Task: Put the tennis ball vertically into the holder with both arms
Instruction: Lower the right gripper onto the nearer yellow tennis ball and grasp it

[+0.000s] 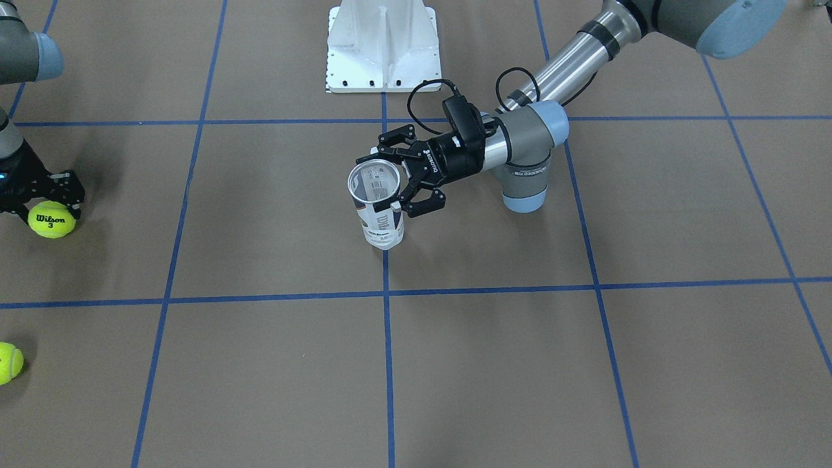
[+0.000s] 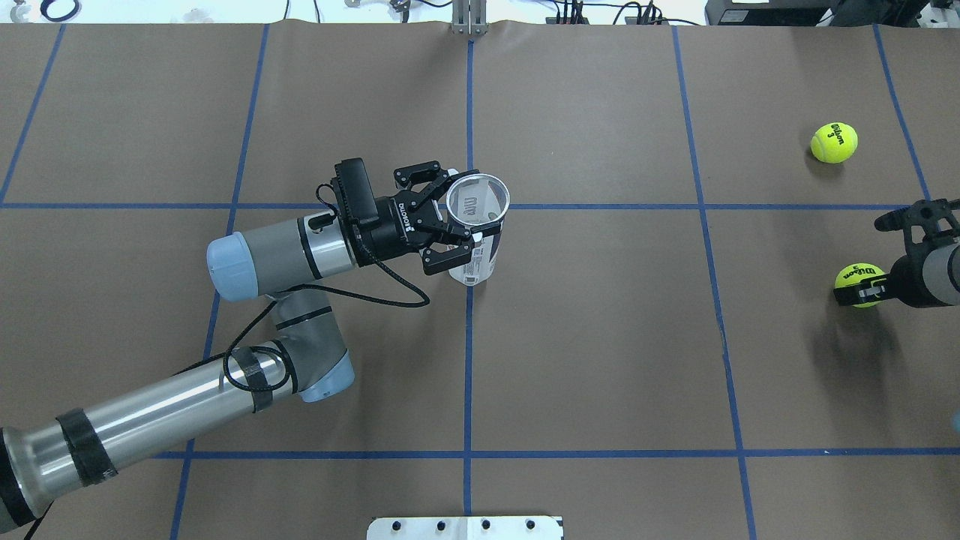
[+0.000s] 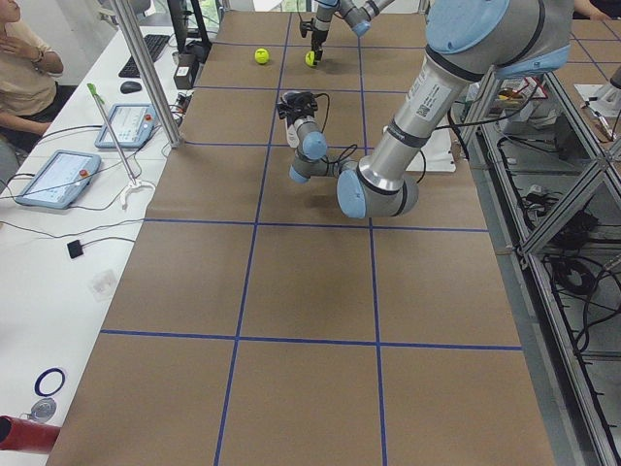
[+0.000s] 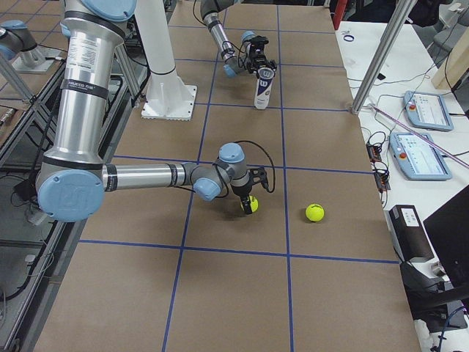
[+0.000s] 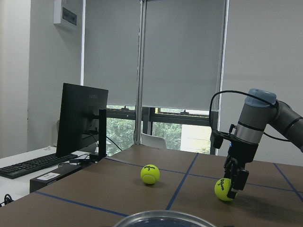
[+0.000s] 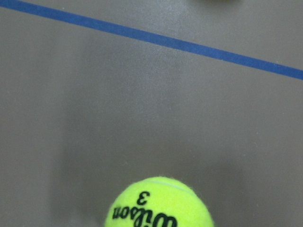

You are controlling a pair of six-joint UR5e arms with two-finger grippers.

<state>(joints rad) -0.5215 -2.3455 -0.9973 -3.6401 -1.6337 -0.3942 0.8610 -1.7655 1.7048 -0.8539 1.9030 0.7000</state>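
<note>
The clear holder with its white and navy label stands upright at the table's middle, its mouth facing up. My left gripper reaches in sideways and is shut on the holder just below the rim. A tennis ball printed "Wilson 3" rests on the table at the right end. My right gripper points down over it and is open. Its near finger touches the ball; the far finger stands apart. The right wrist view shows the ball just below the camera.
A second tennis ball lies loose farther out on the right. The white pedestal is bolted at the robot's side. A monitor stands beyond the right end. A person sits by the tablets off the far edge.
</note>
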